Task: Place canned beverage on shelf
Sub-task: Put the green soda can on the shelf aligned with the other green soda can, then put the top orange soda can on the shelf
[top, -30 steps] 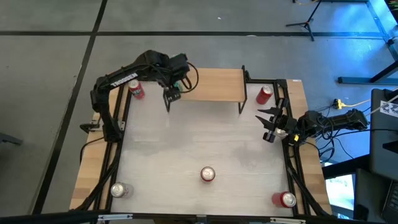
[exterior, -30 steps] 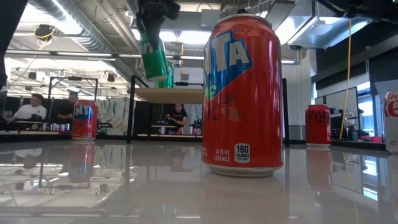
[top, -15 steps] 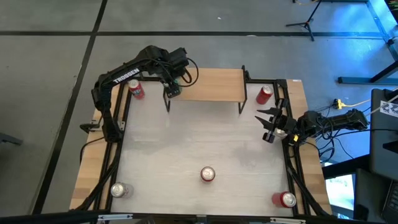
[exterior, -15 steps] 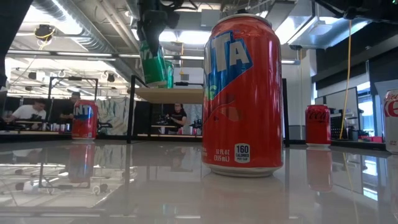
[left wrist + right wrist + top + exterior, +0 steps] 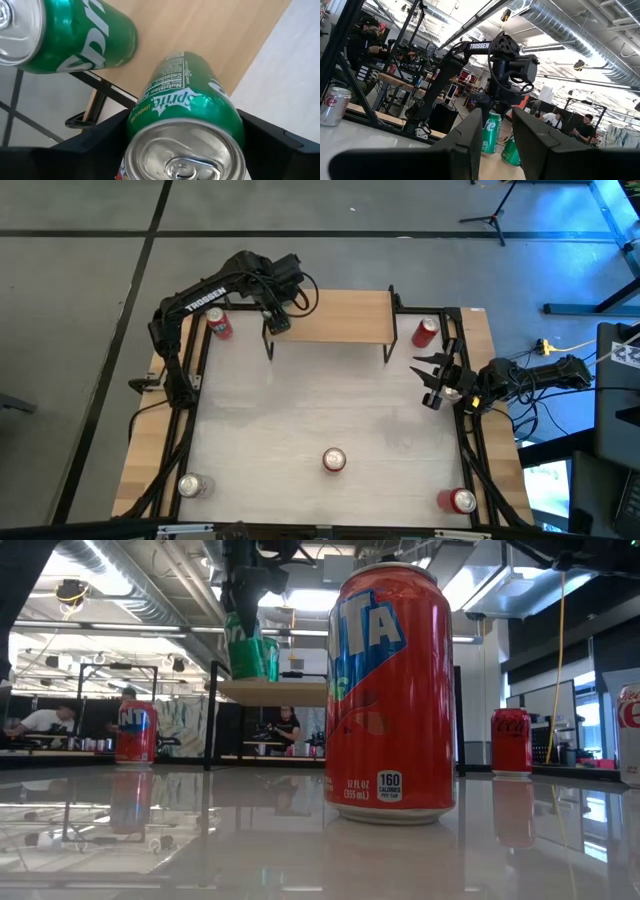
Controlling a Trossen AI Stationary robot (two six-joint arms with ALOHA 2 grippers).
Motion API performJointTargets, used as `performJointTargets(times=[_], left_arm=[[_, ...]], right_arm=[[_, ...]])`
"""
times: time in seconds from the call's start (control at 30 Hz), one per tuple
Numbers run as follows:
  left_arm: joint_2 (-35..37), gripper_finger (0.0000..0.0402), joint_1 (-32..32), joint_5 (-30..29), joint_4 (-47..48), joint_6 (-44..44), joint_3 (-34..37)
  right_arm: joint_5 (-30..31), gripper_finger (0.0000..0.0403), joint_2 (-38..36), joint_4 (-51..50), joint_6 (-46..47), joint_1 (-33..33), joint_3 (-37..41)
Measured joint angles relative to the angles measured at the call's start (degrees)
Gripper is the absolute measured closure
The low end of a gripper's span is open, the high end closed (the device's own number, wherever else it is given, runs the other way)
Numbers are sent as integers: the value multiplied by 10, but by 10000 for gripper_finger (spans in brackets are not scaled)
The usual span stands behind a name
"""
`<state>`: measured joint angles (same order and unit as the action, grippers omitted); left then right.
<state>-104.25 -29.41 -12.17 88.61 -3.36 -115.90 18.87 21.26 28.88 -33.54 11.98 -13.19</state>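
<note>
Where shelf ends: can in left gripper.

Readable stuff: the green can in the left wrist view says "Sprite" plus "Nutrition Facts". The big red can has "160 CALORIES" and "12 FL OZ (355 mL)". The left arm reads "TROSSEN".

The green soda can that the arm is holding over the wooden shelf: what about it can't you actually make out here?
- Whether the held green Sprite can touches the light-wood shelf: its base is hidden behind its own body in the left wrist view.
- High view: the left gripper covers the can.
- Low view: the big red Fanta can blocks the shelf's middle.
- The second green can is cut off by the left wrist picture's edge.
</note>
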Motion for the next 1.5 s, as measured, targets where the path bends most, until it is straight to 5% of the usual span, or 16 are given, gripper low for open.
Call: performJointTargets(times=[1.13,1.5], left_arm=[[1,65,12,-51,-55,-47,-18],[1,65,33,-51,-15,-7,-162]], right_arm=[[0,298,0,-3,0,0,0],[0,298,0,-4,0,0,0]])
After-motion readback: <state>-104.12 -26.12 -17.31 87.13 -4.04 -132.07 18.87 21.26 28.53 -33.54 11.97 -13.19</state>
